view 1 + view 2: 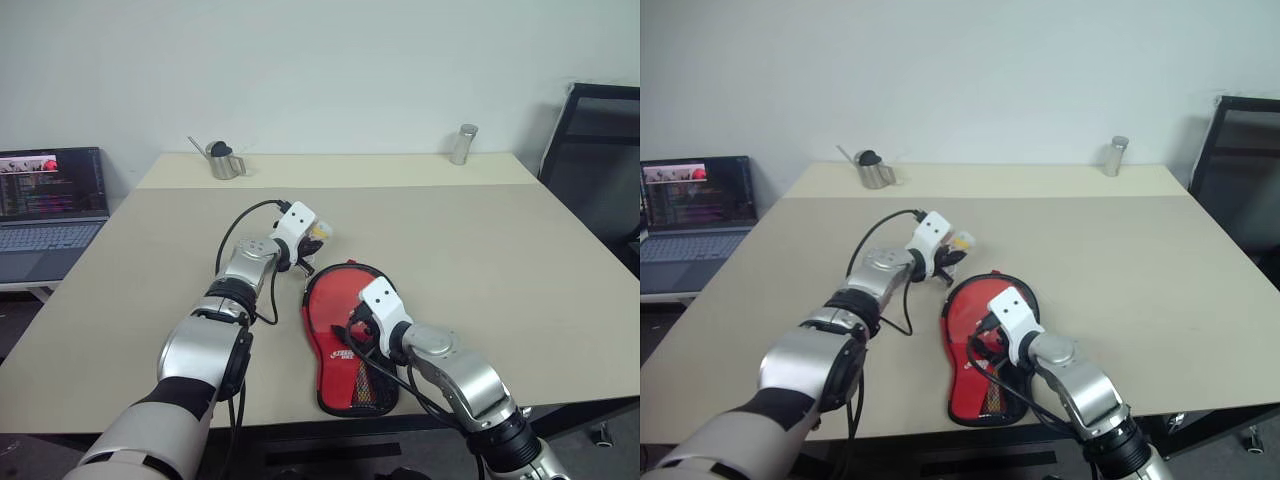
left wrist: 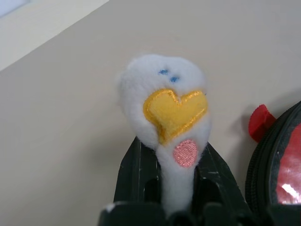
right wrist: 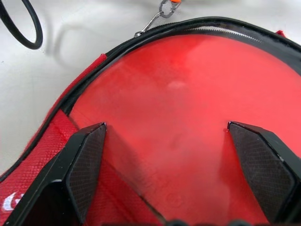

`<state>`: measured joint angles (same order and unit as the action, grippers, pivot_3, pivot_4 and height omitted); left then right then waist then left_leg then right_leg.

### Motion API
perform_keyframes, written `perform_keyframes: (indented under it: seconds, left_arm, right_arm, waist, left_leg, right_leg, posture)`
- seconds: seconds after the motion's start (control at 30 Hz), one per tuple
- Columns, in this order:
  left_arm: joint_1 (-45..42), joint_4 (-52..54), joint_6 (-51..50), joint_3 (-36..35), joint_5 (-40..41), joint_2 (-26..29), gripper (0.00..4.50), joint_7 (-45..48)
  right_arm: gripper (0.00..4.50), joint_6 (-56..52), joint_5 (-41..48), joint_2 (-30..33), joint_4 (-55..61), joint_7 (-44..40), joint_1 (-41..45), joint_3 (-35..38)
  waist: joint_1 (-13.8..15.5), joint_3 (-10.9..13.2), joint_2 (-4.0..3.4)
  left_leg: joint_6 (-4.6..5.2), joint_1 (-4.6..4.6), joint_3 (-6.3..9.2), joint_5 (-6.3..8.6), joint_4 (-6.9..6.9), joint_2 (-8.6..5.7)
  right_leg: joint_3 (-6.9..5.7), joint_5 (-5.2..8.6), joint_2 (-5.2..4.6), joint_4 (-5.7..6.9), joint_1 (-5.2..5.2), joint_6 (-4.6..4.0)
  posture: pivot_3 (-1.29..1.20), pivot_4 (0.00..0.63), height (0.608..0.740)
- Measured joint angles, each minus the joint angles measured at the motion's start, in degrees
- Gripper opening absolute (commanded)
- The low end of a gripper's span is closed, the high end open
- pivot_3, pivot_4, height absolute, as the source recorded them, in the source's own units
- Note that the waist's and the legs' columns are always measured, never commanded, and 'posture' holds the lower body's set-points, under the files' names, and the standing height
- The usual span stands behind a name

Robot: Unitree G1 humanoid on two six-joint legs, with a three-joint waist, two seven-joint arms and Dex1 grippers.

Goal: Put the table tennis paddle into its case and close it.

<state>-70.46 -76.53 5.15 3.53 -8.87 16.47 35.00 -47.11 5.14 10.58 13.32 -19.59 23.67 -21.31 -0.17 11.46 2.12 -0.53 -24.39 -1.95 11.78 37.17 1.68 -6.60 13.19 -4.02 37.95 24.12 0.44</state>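
Plain white wall [image 1: 330, 60] behind; beige table [image 1: 500, 260] with a lighter far strip; metal watering can [image 1: 224, 160] and metal cylinder [image 1: 463, 144] at far edge; open laptop [image 1: 50, 200] on the left; black chair [image 1: 600, 160] on the right.

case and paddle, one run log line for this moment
case: on table, zipper open | paddle: red face inside case | left end effector: shut on plush charm | right end effector: open over paddle

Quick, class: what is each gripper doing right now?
Left gripper: shut on the white plush charm.
Right gripper: open, over the case.
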Motion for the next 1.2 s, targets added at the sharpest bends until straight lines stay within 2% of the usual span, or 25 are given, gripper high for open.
perform_keyframes:
  seconds: [0.7, 1.2]
  left_arm:
    - [-2.2, -2.5, 10.2, 8.6, -13.1, -6.3, 0.27, -6.9]
    - [-5.0, -3.6, 14.5, 10.7, -16.8, -11.6, 0.27, -8.0]
  right_arm:
    - [4.50, -1.8, -1.3, -2.3, 2.2, 3.7, -2.2, -0.4]
    - [4.50, -2.8, -1.8, -3.2, 3.2, 4.9, -3.0, -0.4]
  waist:
    - [0.1, -0.1, 0.07]
    - [0.4, -0.1, 0.09]
  left_leg:
    - [0.00, 0.01, 0.03, 0.00, 0.01, 0.02]
    - [0.01, -0.01, 0.06, 0.00, 0.01, 0.02]
  right_leg:
    - [-0.01, 0.00, -0.03, 0.00, -0.03, 0.00]
    - [-0.03, 0.01, -0.10, -0.04, -0.05, 0.01]
  posture:
    - [0.00, 0.150, 0.740]
    - [0.00, 0.150, 0.740]
